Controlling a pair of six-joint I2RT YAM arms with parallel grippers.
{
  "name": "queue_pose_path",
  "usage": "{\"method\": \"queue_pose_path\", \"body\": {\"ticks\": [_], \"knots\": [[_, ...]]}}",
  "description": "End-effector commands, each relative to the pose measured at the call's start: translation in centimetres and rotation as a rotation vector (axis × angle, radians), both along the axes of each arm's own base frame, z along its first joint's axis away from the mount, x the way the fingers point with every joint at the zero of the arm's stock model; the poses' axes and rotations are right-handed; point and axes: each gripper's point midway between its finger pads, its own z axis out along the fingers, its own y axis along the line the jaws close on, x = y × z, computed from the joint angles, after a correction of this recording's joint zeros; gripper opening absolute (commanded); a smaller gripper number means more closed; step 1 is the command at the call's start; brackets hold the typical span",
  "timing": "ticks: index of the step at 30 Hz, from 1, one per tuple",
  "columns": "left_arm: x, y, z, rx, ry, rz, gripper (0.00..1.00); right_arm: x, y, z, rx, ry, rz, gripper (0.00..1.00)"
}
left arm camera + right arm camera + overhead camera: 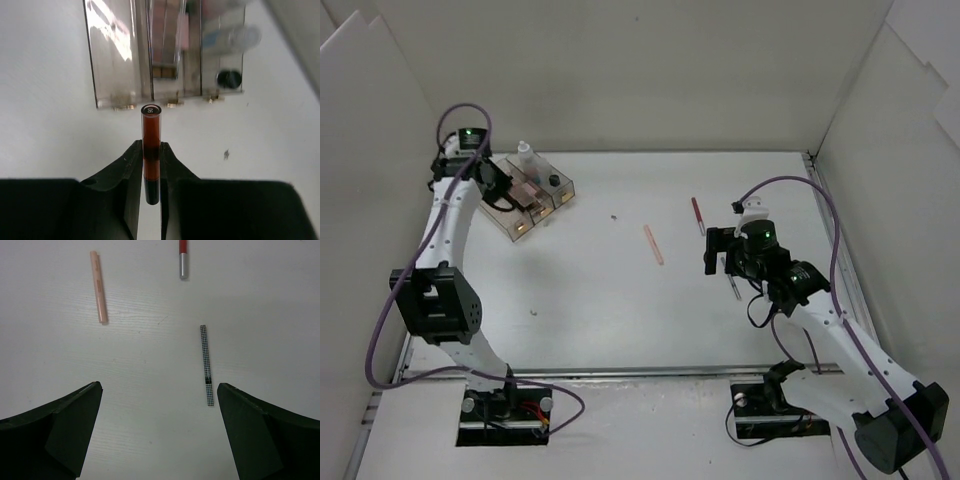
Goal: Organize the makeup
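My left gripper (151, 150) is shut on a dark red tube with a black cap (151, 140) and holds it just in front of the clear compartmented box (115, 75); the gripper is at the far left in the top view (500, 190). The box holds a brown-tan eyeshadow palette (165, 35), a small clear bottle (235, 37) and a black-capped item (229, 78). My right gripper (157, 390) is open and empty above the table. A checked grey pencil (206, 365), a pink pencil (98, 286) and a red pencil with a silver end (183, 257) lie ahead of it.
The clear box (530, 200) stands at the far left of the table, with a white bottle (526, 156) at its back. The pink pencil (653, 244) and red pencil (698, 215) lie mid-table. White walls enclose the table on three sides.
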Motion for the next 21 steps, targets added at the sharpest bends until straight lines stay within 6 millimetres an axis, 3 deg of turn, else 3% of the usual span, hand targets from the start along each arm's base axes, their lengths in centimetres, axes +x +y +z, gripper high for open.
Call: {"method": "queue_pose_path", "body": {"ticks": [1, 3, 9, 14, 16, 19, 21], "knots": [[2.6, 4.0, 2.1, 0.055, -0.041, -0.034, 0.03, 1.7, -0.2, 2.9, 0.025, -0.082, -0.044, 0.98], [4.6, 6.0, 2.2, 0.021, -0.040, -0.031, 0.05, 1.7, -0.1, 3.1, 0.023, -0.082, -0.041, 0.98], [8.8, 8.9, 0.6, 0.013, -0.056, -0.008, 0.10, 2.2, -0.1, 2.8, 0.014, -0.066, -0.047, 0.98], [10.1, 11.5, -0.9, -0.004, -0.064, 0.042, 0.15, 2.5, 0.2, 2.6, 0.015, -0.051, -0.043, 0.98], [10.4, 11.6, -1.4, 0.003, -0.063, 0.038, 0.20, 2.7, 0.3, 2.2, 0.011, -0.036, -0.039, 0.98], [10.5, 11.6, -1.4, 0.009, -0.071, 0.024, 0.38, 3.1, 0.8, 1.0, -0.013, 0.003, -0.012, 0.98], [10.3, 11.4, -1.5, 0.008, -0.069, 0.011, 0.41, 3.5, 1.3, 0.6, -0.013, 0.023, 0.012, 0.94]]}}
